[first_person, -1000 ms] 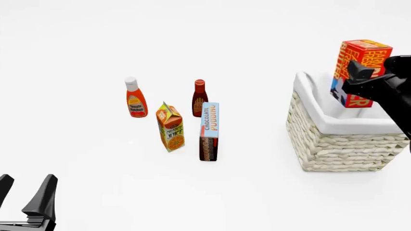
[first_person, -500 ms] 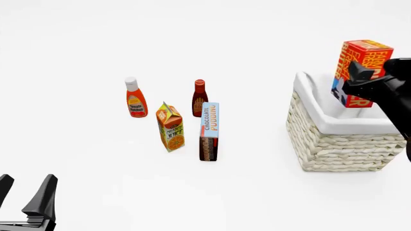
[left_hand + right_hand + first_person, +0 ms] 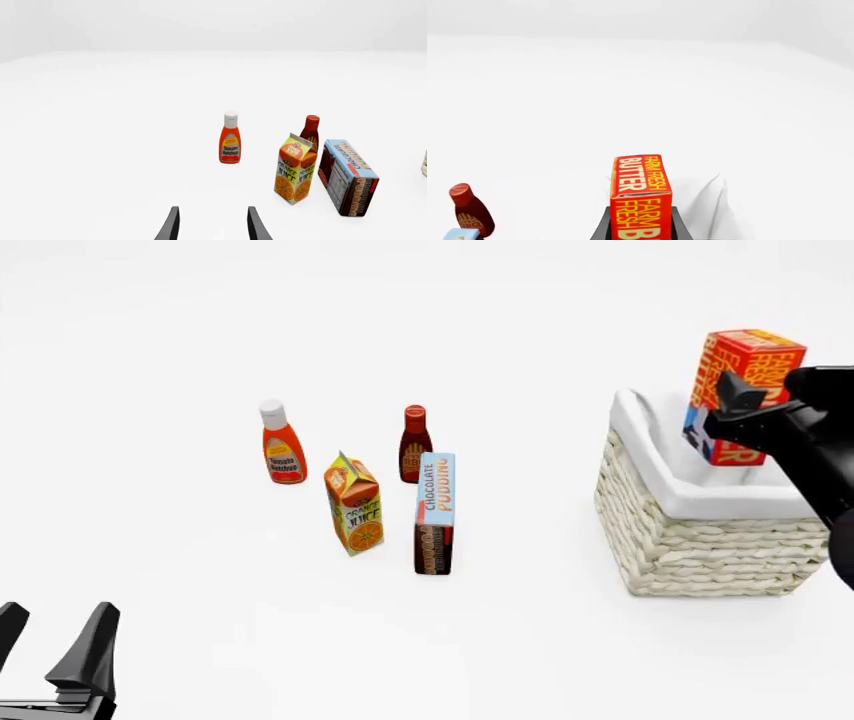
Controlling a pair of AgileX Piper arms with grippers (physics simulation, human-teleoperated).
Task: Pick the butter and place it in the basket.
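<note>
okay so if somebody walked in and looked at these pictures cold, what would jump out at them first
The red-and-orange rectangular butter carton would catch the eye first, held upright in the air by the right gripper, its jaws shut on it, over the large cream-white woven wicker basket at the table's right. Next comes the cluster mid-table: the white-capped ketchup bottle, dark red sauce bottle, gabled orange juice carton and tall slim chocolate pudding box.
</note>
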